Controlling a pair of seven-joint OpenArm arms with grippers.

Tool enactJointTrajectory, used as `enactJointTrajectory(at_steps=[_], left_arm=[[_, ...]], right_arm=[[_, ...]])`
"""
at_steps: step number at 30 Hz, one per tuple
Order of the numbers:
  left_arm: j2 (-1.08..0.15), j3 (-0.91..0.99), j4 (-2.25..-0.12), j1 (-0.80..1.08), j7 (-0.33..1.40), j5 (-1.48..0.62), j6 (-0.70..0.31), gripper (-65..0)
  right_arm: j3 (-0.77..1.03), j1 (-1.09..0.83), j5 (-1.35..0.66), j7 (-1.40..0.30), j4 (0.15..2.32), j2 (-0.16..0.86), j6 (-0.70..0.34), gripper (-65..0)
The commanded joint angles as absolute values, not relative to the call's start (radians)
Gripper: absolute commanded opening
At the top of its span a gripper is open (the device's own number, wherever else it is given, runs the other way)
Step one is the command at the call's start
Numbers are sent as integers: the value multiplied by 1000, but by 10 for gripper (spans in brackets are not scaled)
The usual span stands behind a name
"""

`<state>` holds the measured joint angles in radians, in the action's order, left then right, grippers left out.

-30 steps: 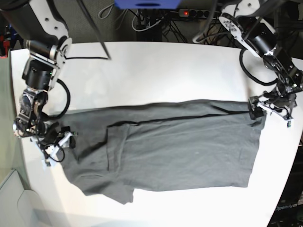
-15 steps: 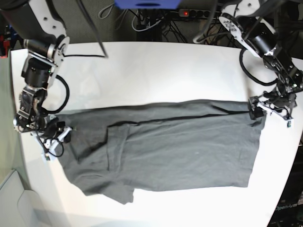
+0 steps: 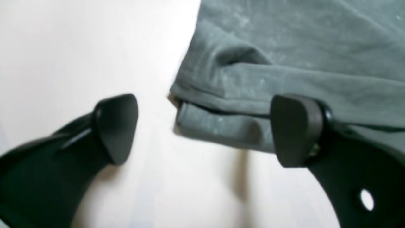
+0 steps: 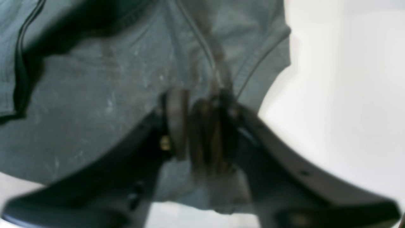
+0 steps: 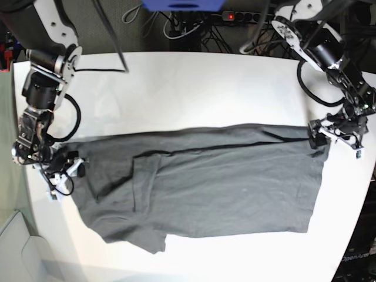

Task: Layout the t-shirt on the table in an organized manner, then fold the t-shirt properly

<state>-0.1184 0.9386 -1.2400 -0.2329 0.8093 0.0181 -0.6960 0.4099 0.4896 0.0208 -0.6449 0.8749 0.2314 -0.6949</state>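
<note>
Left end effector (image 3: pixel 202 129) gapes around wrinkled charcoal t-shirt (image 3: pixel 284 63) hem.

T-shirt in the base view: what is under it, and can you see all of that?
The t-shirt lies on the white table, whose bare top shows around the cloth. The tabletop beneath the shirt is covered, so anything lying there cannot be seen.

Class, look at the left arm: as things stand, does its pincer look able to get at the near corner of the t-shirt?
Probably yes: the left pincer stands open astride the t-shirt corner, nothing between them on the table.
</note>
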Motion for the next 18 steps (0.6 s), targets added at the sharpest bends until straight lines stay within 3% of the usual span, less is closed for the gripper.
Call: enactJointTrajectory(at_steps=[1, 3, 13, 18], left_arm=[[-133, 937, -1260, -251, 786, -1, -698, 0], [-133, 937, -1260, -251, 786, -1, -698, 0], [-130, 937, -1260, -251, 785, -1, -698, 0], [-128, 937, -1260, -251, 785, -1, -698, 0]], right_arm=[[410, 524, 5, -624, 894, 242, -698, -385], [410, 524, 5, -622, 894, 242, -698, -353], [404, 518, 5, -622, 888, 239, -698, -354], [341, 515, 5, -622, 888, 239, -698, -435]])
